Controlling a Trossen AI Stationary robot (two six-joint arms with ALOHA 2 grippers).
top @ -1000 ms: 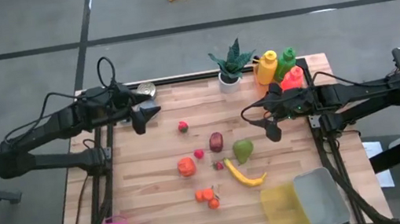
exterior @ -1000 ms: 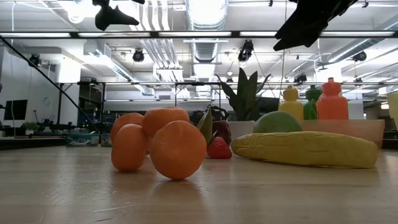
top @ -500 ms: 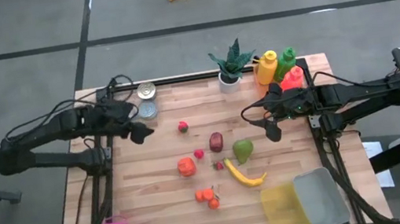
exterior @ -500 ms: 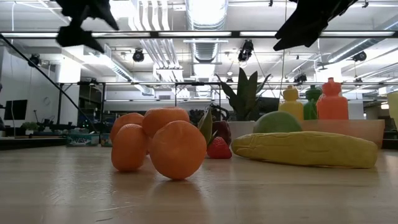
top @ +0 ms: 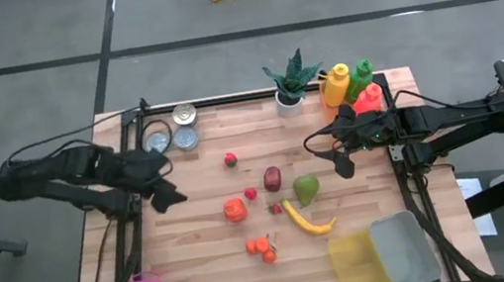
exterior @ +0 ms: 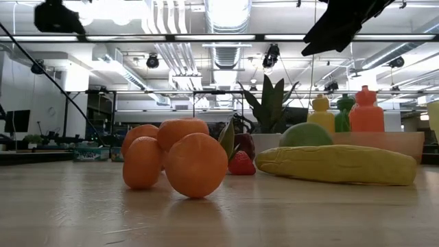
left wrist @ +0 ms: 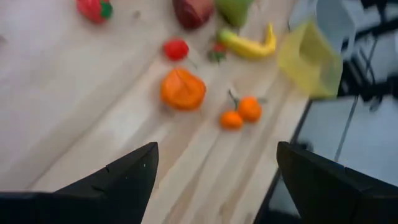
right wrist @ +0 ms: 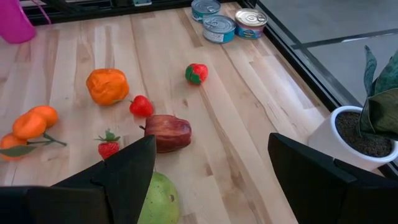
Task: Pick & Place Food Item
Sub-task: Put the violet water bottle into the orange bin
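The left gripper [top: 168,196] hangs over the wooden desk [top: 212,277], fingers apart. The right gripper [top: 344,165], fingers apart, hangs near the green pear [top: 306,190].

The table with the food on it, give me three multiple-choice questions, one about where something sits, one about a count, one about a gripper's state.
1. Where is the potted plant?
A. far edge, beside the bottles
B. inside the yellow bin
C. next to the pink jug

2. How many tin cans stand together?
A. one
B. three
C. five

3. How are the right gripper's jaws?
A. shut on the banana
B. shut on the pear
C. open, holding nothing

Answers: 1 A, it stands by the bottles. 2 B, the right wrist view shows three. 3 C, the fingers stand apart above the table.
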